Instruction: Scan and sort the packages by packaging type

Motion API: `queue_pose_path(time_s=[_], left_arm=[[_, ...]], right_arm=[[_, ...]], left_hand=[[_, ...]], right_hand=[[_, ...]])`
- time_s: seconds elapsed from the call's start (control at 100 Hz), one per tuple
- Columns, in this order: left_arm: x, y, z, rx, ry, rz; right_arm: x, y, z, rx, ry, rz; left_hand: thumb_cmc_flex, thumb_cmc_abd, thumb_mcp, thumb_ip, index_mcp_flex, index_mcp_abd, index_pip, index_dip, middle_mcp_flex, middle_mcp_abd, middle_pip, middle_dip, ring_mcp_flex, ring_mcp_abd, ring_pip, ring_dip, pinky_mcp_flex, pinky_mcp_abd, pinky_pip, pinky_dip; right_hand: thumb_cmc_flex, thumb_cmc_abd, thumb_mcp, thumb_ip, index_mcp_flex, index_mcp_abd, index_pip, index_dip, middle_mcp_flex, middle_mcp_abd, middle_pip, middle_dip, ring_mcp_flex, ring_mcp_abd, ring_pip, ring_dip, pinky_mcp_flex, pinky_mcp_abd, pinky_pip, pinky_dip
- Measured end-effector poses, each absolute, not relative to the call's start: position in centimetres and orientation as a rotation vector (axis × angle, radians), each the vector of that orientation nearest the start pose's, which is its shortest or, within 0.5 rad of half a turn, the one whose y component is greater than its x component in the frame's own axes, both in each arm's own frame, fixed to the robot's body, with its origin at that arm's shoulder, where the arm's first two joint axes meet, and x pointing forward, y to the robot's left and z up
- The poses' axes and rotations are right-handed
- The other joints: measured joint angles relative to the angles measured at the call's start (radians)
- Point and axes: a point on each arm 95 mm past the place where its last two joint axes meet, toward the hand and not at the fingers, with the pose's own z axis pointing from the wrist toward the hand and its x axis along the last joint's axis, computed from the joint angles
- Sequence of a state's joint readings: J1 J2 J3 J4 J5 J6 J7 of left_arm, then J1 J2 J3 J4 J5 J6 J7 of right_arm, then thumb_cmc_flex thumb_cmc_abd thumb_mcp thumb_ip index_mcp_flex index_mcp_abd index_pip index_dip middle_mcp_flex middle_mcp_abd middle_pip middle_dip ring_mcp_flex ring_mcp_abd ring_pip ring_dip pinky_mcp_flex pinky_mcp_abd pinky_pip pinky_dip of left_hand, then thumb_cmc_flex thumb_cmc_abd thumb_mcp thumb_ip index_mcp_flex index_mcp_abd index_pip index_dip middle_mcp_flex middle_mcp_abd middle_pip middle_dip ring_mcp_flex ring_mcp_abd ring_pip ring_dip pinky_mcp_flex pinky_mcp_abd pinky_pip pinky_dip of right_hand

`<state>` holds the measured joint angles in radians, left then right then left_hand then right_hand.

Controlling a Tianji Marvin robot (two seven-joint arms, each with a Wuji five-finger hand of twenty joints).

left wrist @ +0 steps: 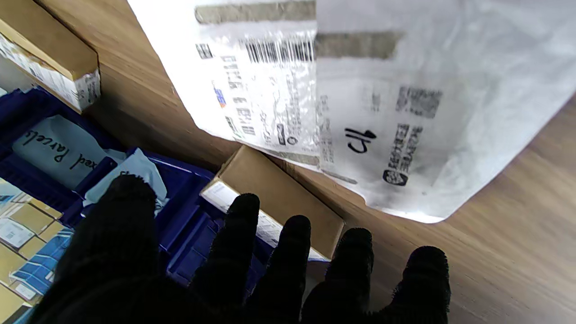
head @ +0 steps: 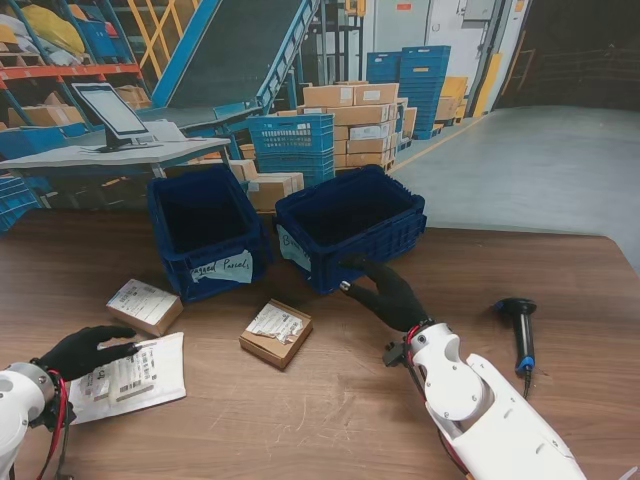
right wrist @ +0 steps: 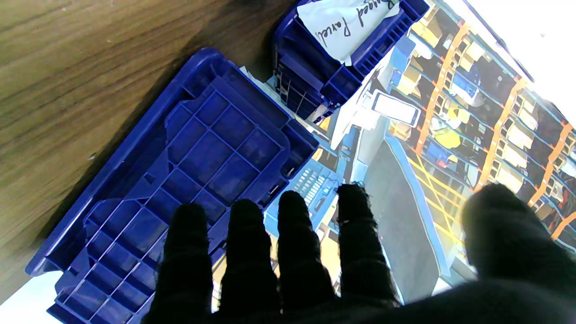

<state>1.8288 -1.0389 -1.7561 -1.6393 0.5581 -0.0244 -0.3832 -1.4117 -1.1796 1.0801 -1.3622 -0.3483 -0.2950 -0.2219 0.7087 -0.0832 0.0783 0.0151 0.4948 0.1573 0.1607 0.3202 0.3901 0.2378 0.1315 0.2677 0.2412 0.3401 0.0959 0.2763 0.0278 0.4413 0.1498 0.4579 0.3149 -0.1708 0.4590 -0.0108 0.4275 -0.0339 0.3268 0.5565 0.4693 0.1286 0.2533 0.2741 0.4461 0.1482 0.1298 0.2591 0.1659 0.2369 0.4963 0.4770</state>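
A white poly mailer (head: 130, 377) (left wrist: 360, 103) with shipping labels lies flat at the near left. My left hand (head: 85, 350) (left wrist: 243, 265), in a black glove, hovers over its left edge with fingers spread, holding nothing. Two small labelled cardboard boxes rest on the table: one (head: 145, 305) (left wrist: 49, 67) beside the left bin, one (head: 276, 332) (left wrist: 279, 198) in the middle. Two dark blue bins stand farther back, the left one (head: 205, 235) labelled "Bagged Parcels", the right one (head: 350, 225) (right wrist: 180, 157). My right hand (head: 388, 295) (right wrist: 288, 256) is open just in front of the right bin. A black barcode scanner (head: 520, 330) lies at the right.
Beyond the table's far edge stand a grey desk with a tablet (head: 112, 112), stacked cardboard boxes (head: 355, 125), blue crates (head: 292, 145) and a conveyor ramp (head: 240, 45). The table's right edge (head: 620, 250) slants toward me.
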Motion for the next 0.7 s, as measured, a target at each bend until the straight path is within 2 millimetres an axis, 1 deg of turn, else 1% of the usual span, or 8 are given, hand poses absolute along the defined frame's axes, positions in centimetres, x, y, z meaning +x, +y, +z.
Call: queue_pose_path(time_s=[0.3,0.36,0.39,0.43,0.6,0.65,0.68,0.7], left_arm=[[36.1,20.3,-33.7,-1.961,1.283,-1.231],[36.4,20.6,-34.0,-1.97,1.283,-1.222],[36.5,20.7,-34.1,-1.976,1.286,-1.216],[36.7,20.9,-34.2,-1.983,1.29,-1.208],[37.3,21.5,-34.9,-2.005,1.313,-1.163],[37.4,21.7,-35.0,-2.009,1.311,-1.155],[37.5,21.8,-35.1,-2.013,1.31,-1.152],[37.6,21.8,-35.1,-2.015,1.31,-1.149]], right_arm=[[43.0,3.7,-33.7,-1.88,-1.225,-2.541],[43.0,3.7,-33.7,-1.878,-1.225,-2.54],[43.0,3.7,-33.7,-1.877,-1.225,-2.54],[43.0,3.7,-33.7,-1.875,-1.226,-2.54],[43.0,3.8,-33.7,-1.87,-1.226,-2.534],[43.0,3.8,-33.7,-1.869,-1.223,-2.533],[43.0,3.8,-33.7,-1.869,-1.222,-2.531],[43.0,3.8,-33.7,-1.869,-1.222,-2.531]], left_hand=[[-0.001,-0.045,0.003,0.0,-0.017,0.0,-0.009,-0.005,-0.037,-0.002,0.007,0.002,-0.004,0.0,0.0,0.0,0.0,-0.01,0.0,0.0],[-0.015,-0.074,0.097,0.0,-0.016,0.0,-0.013,-0.013,-0.047,-0.002,0.008,0.002,-0.004,-0.001,0.0,0.0,0.0,-0.011,0.0,0.0],[-0.033,-0.081,0.123,0.0,-0.048,0.002,-0.021,-0.014,-0.053,-0.002,0.008,0.001,-0.004,-0.001,0.0,0.0,0.0,-0.011,0.0,0.0],[-0.028,-0.085,0.144,0.0,-0.043,0.005,-0.016,-0.014,-0.053,-0.002,0.008,0.001,-0.004,-0.001,0.0,0.0,0.0,-0.012,0.0,0.0],[-0.028,-0.101,0.155,0.0,-0.072,0.026,-0.047,-0.015,-0.094,-0.002,0.003,0.001,-0.015,-0.002,0.0,0.0,0.0,-0.019,0.0,0.0],[-0.027,-0.114,0.164,0.0,-0.069,0.035,-0.049,-0.015,-0.118,-0.002,0.001,0.001,-0.035,-0.018,0.0,0.0,-0.001,-0.022,0.0,0.0],[-0.027,-0.122,0.164,0.0,-0.095,0.038,-0.059,-0.016,-0.129,-0.002,0.0,0.001,-0.041,-0.03,0.0,0.0,-0.002,-0.023,0.0,0.0],[-0.048,-0.129,0.204,0.002,-0.093,0.042,-0.056,-0.017,-0.139,-0.002,0.005,0.001,-0.043,-0.033,0.0,0.0,-0.005,-0.024,0.0,0.0]], right_hand=[[0.0,0.0,0.0,0.0,0.0,0.0,0.0,0.0,0.0,0.0,0.0,0.0,0.0,0.0,0.0,0.0,0.0,0.0,-0.003,0.0],[0.0,0.0,0.0,0.0,0.0,0.0,0.0,0.0,0.0,0.0,0.0,0.0,0.0,0.0,0.0,0.0,0.0,0.0,-0.003,0.0],[0.0,0.0,0.0,0.0,0.0,0.0,0.0,0.0,0.0,0.0,0.0,0.0,0.0,0.0,0.0,0.0,0.0,0.0,-0.003,0.0],[0.0,0.0,0.0,0.0,0.0,0.0,0.0,0.0,0.0,0.0,0.0,0.0,0.0,0.0,0.0,0.0,0.0,0.0,-0.003,0.0],[0.0,0.0,0.0,0.0,0.0,0.0,0.0,0.0,0.0,0.0,0.0,0.001,0.0,0.0,0.0,0.0,0.0,0.0,-0.003,0.0],[0.0,0.0,0.0,0.0,0.0,0.0,0.0,0.0,0.0,0.0,0.0,0.001,0.0,0.0,0.0,0.0,0.0,0.0,-0.003,0.0],[0.0,0.0,0.0,0.0,0.0,0.0,0.0,0.0,0.0,0.0,0.0,0.001,0.0,0.0,0.0,0.0,0.0,0.0,-0.003,0.0],[0.0,0.0,0.0,0.0,0.0,0.0,0.0,0.0,0.0,0.0,0.0,0.001,0.0,0.0,0.0,0.0,0.0,0.0,-0.003,0.0]])
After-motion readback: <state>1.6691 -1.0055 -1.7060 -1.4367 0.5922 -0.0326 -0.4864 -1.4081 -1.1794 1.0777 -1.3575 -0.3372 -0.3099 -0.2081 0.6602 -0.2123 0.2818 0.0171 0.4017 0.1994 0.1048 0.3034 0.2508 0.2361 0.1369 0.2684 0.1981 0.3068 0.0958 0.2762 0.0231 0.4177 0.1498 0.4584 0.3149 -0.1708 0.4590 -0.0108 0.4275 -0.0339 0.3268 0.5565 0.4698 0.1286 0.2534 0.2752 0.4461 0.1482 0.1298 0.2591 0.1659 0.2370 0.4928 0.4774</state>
